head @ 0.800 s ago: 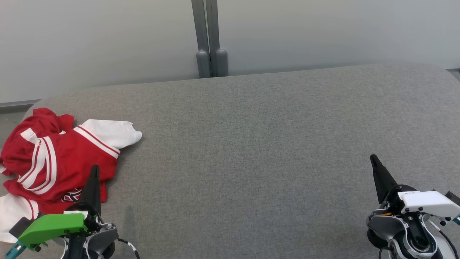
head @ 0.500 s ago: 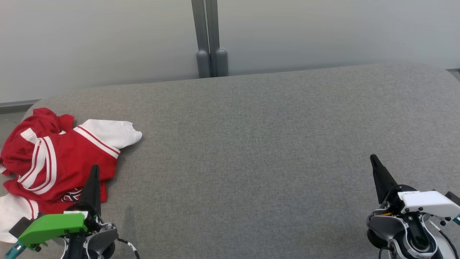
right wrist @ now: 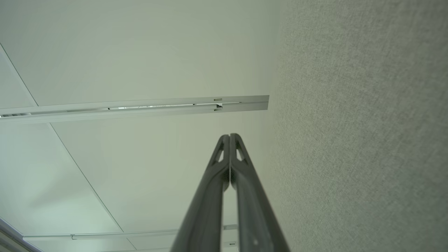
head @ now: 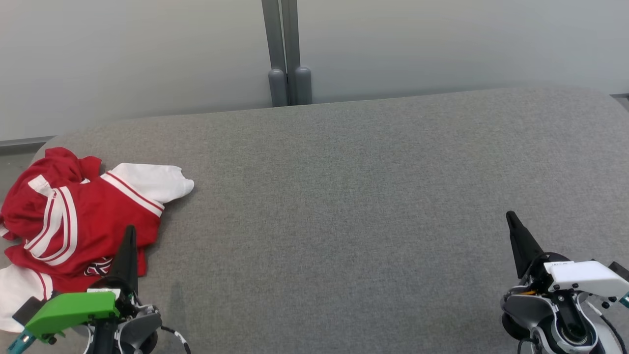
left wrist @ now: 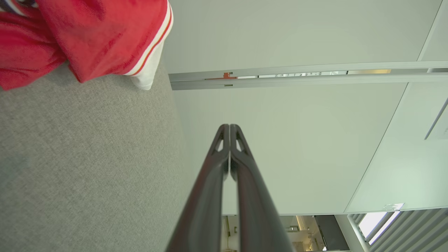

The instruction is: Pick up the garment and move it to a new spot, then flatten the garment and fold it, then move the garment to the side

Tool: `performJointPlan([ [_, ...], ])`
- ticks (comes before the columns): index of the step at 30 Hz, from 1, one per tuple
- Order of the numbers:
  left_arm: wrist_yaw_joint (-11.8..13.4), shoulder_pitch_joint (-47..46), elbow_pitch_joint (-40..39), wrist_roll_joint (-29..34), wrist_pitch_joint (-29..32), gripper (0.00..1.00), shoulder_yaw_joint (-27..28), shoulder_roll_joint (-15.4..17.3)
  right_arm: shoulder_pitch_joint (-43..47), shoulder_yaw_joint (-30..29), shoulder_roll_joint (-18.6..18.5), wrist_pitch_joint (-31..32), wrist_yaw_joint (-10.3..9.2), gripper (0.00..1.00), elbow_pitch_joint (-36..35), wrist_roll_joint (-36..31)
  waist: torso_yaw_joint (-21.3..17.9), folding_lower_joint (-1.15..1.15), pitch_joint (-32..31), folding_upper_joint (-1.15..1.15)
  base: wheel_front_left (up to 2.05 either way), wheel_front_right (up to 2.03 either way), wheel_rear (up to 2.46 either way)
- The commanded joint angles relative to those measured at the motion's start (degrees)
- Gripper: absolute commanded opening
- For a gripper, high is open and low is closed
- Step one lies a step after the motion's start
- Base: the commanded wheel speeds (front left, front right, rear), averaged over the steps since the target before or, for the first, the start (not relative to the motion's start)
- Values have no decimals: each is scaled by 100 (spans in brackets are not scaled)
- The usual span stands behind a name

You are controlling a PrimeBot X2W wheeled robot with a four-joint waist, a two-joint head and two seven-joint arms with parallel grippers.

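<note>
A crumpled red garment [head: 73, 216] with white stripes and white sleeves lies bunched at the left end of the grey upholstered surface [head: 344, 206]; its hem also appears at the upper left of the left wrist view as the garment [left wrist: 87, 35]. My left gripper [head: 129, 231] is shut and empty, its tips over the garment's lower right edge; whether it touches the cloth I cannot tell. The tips of the left gripper [left wrist: 229, 126] meet. My right gripper [head: 510, 216] is shut and empty at the lower right, far from the garment, with the right gripper [right wrist: 229, 135] tips pressed together.
A pale wall stands behind the surface, with a grey vertical post [head: 286, 54] at its middle. The surface's rounded left edge [head: 39, 152] lies just beyond the garment. Bare grey fabric stretches between the two grippers.
</note>
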Motion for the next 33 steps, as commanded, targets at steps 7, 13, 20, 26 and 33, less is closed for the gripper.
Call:
performJointPlan([
  [7, 12, 163, 159, 3, -71, 100, -54, -44, 153, 40, 49, -53, -2, 100, 127, 37, 2, 0, 2, 0, 0, 0, 0],
  [13, 10, 147, 52, 5, -250, 100, -134, -39, 121, 150, 43, -197, -2, 100, -31, 124, 5, 0, 6, 0, 0, 0, 0],
  [20, 7, 135, -145, 367, -434, 100, -180, -34, 51, 333, -51, -405, -1, 100, -293, -254, 3, 0, 14, 0, 0, 0, 0],
  [26, 19, 143, -275, 1082, -582, 100, -214, -29, 17, 520, -84, -579, -1, 100, -487, -693, 1, 0, 23, 0, 0, 0, 0],
  [33, 185, 137, -455, 2273, -746, 100, -349, -23, 4, 640, -112, -744, -1, 100, -706, -1440, 8, 0, 41, 0, 0, 0, 0],
])
